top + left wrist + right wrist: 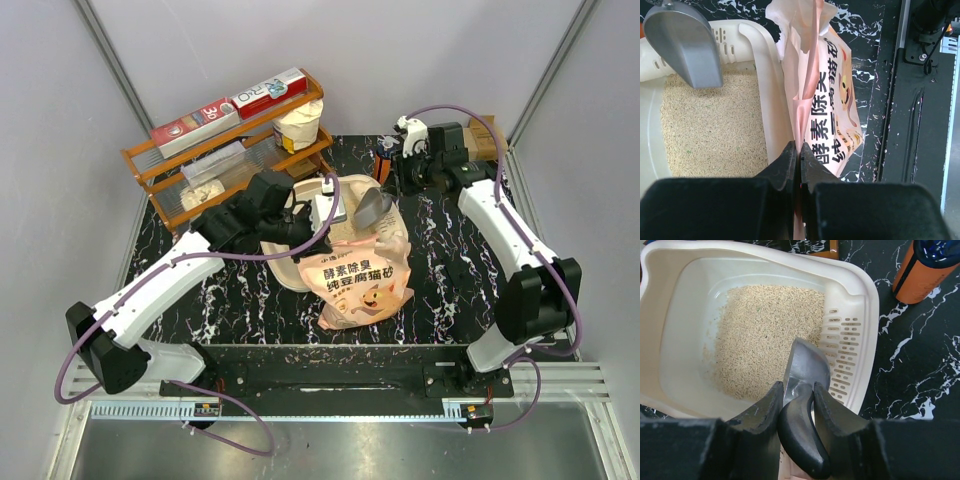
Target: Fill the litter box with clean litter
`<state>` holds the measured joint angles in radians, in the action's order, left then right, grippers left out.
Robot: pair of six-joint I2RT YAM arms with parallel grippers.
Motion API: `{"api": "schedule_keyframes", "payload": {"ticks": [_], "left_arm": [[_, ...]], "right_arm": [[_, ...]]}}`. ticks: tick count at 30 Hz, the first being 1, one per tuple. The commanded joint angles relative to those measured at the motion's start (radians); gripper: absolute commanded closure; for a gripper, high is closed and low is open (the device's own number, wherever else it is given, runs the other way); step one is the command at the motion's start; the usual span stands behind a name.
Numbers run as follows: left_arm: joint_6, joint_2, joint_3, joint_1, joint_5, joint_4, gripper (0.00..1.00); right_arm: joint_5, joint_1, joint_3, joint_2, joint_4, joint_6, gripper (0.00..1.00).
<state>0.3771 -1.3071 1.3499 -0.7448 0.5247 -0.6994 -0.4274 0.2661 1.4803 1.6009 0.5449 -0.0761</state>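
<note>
The cream litter box (765, 255) lies mid-table with a patch of sandy-tan litter (765, 335) on its floor and its slotted section (845, 355) at one end. It also shows in the left wrist view (760, 60) and, partly hidden by the bag, in the top view (347, 186). My left gripper (799, 150) is shut on the upper edge of the peach-orange litter bag (835, 100), which stands against the box's near side (360, 285). My right gripper (797, 395) is shut on the black handle of a grey metal scoop (807, 365), held over the box near the slots.
An orange wooden rack (230, 150) with boxes and a white bag stands at the back left. An orange bottle (920, 275) stands just beyond the box's slotted end. A cardboard box (485, 135) sits at the back right corner.
</note>
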Motion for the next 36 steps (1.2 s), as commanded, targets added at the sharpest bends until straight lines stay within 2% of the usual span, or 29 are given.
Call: {"api": "schedule_keyframes", "payload": {"ticks": [1,4,8,9,11,16,17,22,26,36], "left_arm": [[-0.003,0.055,-0.006,0.007,0.029,0.032,1.00],[-0.003,0.058,-0.005,0.007,0.032,0.028,1.00],[0.005,0.054,0.000,0.009,0.041,0.018,1.00],[0.003,0.051,0.002,0.007,0.044,0.018,1.00],[0.003,0.046,0.008,0.007,0.046,0.018,1.00],[0.003,0.035,0.029,0.007,0.043,0.018,1.00],[0.002,0.035,0.029,0.009,0.043,0.018,1.00],[-0.001,0.037,0.028,0.007,0.038,0.017,1.00],[-0.012,0.037,0.028,0.009,0.035,0.023,1.00],[-0.040,0.025,0.045,0.009,0.037,0.037,1.00]], "right_arm": [[0.030,0.007,0.029,-0.101,-0.017,-0.021,1.00],[0.019,0.007,0.090,-0.151,0.045,0.001,1.00],[0.013,0.007,0.207,-0.177,0.221,0.018,1.00],[-0.064,0.001,0.242,-0.182,0.262,0.001,1.00],[-0.112,0.001,0.264,-0.194,0.344,-0.086,1.00],[-0.001,-0.001,0.330,-0.236,0.450,-0.073,1.00],[-0.007,-0.001,0.368,-0.234,0.516,-0.086,1.00],[-0.089,-0.002,0.403,-0.306,0.576,-0.179,1.00],[-0.132,-0.002,0.486,-0.271,0.740,-0.229,1.00],[-0.116,-0.002,0.365,-0.335,0.724,-0.295,1.00]]}}
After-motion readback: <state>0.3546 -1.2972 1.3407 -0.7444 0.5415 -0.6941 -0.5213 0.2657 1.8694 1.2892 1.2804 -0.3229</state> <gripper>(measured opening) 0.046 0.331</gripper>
